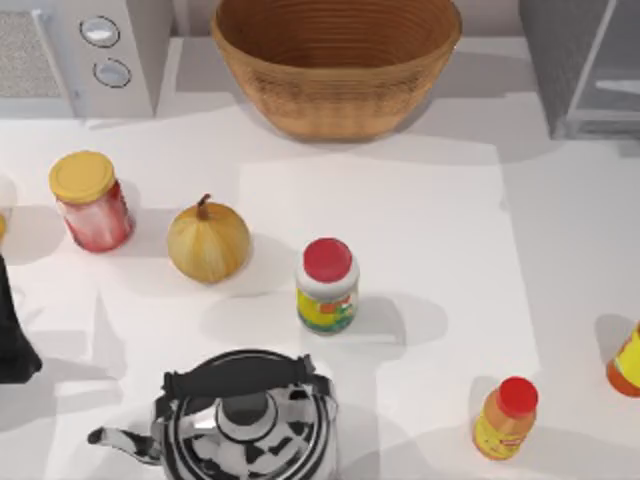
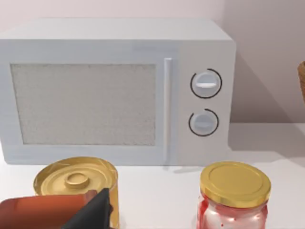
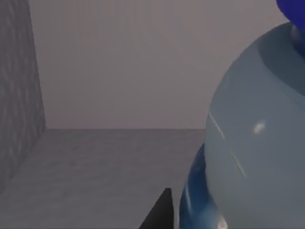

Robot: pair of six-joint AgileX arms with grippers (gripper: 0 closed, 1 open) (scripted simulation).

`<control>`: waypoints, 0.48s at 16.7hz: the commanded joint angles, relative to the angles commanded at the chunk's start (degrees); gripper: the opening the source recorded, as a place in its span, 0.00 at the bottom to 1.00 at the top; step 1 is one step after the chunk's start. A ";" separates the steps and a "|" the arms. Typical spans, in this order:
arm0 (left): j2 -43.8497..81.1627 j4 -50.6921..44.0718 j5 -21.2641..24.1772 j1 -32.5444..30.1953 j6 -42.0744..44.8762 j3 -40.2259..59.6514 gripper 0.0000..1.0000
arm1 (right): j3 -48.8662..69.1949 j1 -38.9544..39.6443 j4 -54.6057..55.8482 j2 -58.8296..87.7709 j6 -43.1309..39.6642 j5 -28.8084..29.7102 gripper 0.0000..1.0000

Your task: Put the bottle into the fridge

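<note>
Bottle close against right wrist camera, grip cannot tell | fridge grey floor behind | kettle, red-lidded jar, onion on white table

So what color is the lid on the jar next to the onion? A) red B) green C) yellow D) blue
C: the jar standing to the left of the onion in the top view has a flat yellow lid over red contents.
</note>
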 joint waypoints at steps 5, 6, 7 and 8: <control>0.00 0.00 0.00 0.00 0.00 0.00 1.00 | 1.87 0.69 -1.32 1.66 0.02 0.22 0.01; 0.00 0.00 0.00 0.00 0.00 0.00 1.00 | 3.79 0.85 -2.23 2.90 0.00 0.43 0.01; 0.00 0.00 0.00 0.00 0.00 0.00 1.00 | 6.31 1.02 -3.36 4.24 -0.01 0.69 0.01; 0.00 0.00 0.00 0.00 0.00 0.00 1.00 | 9.27 1.24 -4.62 5.66 -0.01 0.98 0.01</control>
